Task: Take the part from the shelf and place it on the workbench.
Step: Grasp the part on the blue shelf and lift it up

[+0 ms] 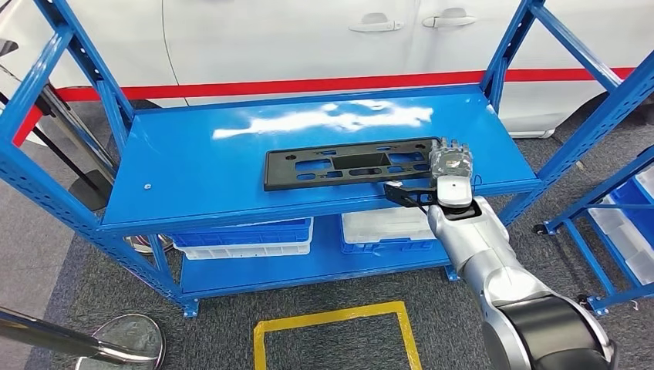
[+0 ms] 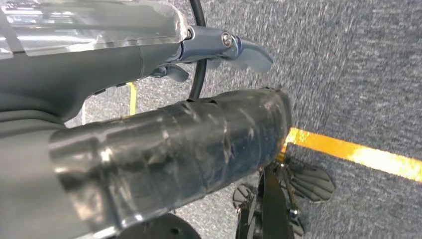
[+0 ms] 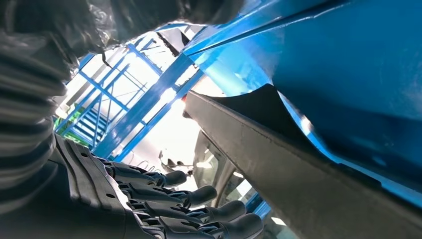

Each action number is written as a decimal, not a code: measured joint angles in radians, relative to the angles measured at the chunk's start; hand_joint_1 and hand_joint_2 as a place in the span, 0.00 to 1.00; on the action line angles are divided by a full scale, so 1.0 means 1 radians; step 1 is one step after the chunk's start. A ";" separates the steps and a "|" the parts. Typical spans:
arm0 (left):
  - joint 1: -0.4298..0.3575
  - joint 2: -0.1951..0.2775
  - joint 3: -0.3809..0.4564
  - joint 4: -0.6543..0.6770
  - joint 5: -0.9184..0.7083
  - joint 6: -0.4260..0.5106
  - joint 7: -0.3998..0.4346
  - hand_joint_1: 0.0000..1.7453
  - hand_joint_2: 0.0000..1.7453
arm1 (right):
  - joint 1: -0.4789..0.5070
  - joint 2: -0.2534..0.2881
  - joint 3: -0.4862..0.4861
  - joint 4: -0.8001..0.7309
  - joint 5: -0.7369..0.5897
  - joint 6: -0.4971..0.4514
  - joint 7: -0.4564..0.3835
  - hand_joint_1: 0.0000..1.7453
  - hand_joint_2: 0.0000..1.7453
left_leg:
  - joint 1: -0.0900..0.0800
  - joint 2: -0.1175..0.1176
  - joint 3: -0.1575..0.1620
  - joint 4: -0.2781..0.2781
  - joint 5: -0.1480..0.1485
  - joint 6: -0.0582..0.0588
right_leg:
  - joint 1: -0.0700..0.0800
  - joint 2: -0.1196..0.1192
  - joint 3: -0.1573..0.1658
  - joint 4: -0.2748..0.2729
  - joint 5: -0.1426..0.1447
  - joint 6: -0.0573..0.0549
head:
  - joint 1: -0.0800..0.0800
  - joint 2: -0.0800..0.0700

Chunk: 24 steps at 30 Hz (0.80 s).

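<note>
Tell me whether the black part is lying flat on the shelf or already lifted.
Flat: the black part lies on the blue shelf; the right hand is at its end.

The silver, rounded right arm ends in a glossy black elbow shell and a white wrist block. Its right hand has a grey ribbed cover and dark segmented fingers.

Shelf top open, uprights — flanking corners
</note>
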 joint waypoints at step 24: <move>-0.004 0.000 0.038 0.000 -0.018 -0.007 0.023 0.00 0.00 | 0.022 0.105 0.057 0.013 -0.014 0.066 -0.102 0.00 1.00 | 0.001 0.001 0.002 0.000 0.000 0.003 | 0.001 0.001 0.000 0.002 -0.002 0.010 | 0.000 0.000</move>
